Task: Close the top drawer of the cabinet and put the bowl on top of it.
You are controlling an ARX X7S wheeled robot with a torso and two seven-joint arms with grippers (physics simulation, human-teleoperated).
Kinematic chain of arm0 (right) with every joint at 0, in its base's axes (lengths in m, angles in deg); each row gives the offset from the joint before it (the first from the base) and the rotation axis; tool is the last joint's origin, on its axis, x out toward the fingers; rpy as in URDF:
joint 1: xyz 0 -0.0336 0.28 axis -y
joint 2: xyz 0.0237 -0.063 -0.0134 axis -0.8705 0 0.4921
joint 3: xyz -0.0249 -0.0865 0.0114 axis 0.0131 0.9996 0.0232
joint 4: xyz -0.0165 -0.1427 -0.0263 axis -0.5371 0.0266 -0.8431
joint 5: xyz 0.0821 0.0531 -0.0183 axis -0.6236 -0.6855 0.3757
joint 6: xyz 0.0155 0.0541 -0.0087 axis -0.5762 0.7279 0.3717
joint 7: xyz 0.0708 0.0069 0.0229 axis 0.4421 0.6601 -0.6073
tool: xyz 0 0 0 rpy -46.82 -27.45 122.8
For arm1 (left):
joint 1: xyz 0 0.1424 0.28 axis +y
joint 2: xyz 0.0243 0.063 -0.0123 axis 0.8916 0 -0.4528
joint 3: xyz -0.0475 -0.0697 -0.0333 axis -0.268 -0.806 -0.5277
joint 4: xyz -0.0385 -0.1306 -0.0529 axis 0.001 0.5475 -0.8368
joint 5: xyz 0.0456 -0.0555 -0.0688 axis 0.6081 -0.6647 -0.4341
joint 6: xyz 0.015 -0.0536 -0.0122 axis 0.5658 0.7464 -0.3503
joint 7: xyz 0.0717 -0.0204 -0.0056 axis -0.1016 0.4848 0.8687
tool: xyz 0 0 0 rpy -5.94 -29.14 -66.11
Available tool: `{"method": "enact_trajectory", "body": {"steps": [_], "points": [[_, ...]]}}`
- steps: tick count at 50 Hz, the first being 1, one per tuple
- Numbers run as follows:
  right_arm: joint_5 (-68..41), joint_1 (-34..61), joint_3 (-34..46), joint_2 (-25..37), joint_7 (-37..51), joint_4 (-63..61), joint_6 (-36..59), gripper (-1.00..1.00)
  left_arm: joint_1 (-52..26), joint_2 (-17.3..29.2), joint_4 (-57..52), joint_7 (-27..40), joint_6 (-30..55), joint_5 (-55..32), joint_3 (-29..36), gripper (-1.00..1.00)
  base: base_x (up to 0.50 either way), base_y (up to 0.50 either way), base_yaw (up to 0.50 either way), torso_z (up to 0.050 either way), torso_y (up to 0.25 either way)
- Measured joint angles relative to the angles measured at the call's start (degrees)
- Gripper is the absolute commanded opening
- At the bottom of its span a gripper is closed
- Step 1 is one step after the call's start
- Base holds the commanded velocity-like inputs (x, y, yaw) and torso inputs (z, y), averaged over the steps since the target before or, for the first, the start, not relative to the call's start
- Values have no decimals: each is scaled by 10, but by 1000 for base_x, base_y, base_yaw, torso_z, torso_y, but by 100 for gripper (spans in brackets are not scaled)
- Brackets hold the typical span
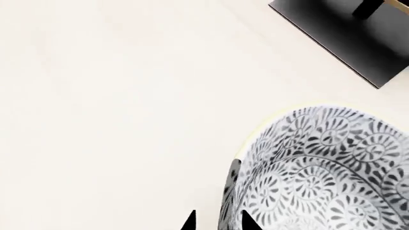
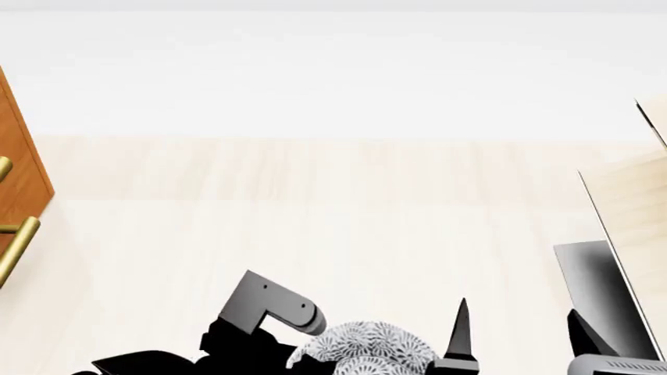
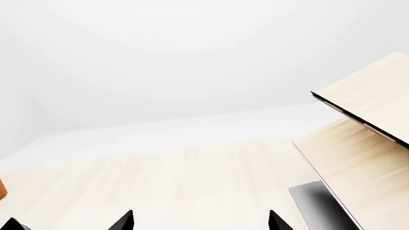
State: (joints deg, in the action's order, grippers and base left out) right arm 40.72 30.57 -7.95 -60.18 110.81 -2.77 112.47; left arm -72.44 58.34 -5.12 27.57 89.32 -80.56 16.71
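Note:
The grey-and-white floral bowl (image 1: 326, 167) hangs over the pale floor. My left gripper (image 1: 219, 221) is shut on the bowl's wall, one finger outside it and one inside. In the head view the bowl (image 2: 365, 349) sits at the bottom middle, beside my left arm (image 2: 265, 305). My right gripper (image 3: 201, 221) is open and empty, and its fingers (image 2: 460, 328) point forward just right of the bowl. Only a strip of the reddish-brown cabinet (image 2: 23, 156) shows at the far left, with two brass handles (image 2: 19, 244). I cannot tell whether the top drawer is open or shut.
A pale light-wood structure (image 2: 630, 195) with a black base (image 2: 594, 281) stands close on the right. The same structure (image 3: 370, 120) shows in the right wrist view, and its black base (image 1: 345, 33) in the left wrist view. Pale floor stretches ahead to a white wall.

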Motion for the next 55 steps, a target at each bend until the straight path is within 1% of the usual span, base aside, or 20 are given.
{"method": "enact_trajectory", "body": {"steps": [13, 24, 30, 42, 55], "points": [[-11, 1, -4, 6, 8, -10, 4, 100, 18, 18, -78, 28, 19, -29, 8, -100, 0, 0, 0, 0, 0], [-21, 0, -7, 11, 17, -23, 7, 100, 22, 41, -148, 95, 40, -55, 4, -100, 0, 0, 0, 0, 0], [-23, -1, -6, 13, 20, -28, 8, 100, 13, 54, -176, 125, 47, -58, -1, -100, 0, 0, 0, 0, 0], [-28, -2, -6, 16, 27, -38, 9, 100, -15, 79, -209, 162, 54, -59, -18, -100, 0, 0, 0, 0, 0], [-41, -3, -9, 23, 37, -52, 13, 100, -50, 91, -242, 194, 72, -81, -48, -100, 0, 0, 0, 0, 0]]}}
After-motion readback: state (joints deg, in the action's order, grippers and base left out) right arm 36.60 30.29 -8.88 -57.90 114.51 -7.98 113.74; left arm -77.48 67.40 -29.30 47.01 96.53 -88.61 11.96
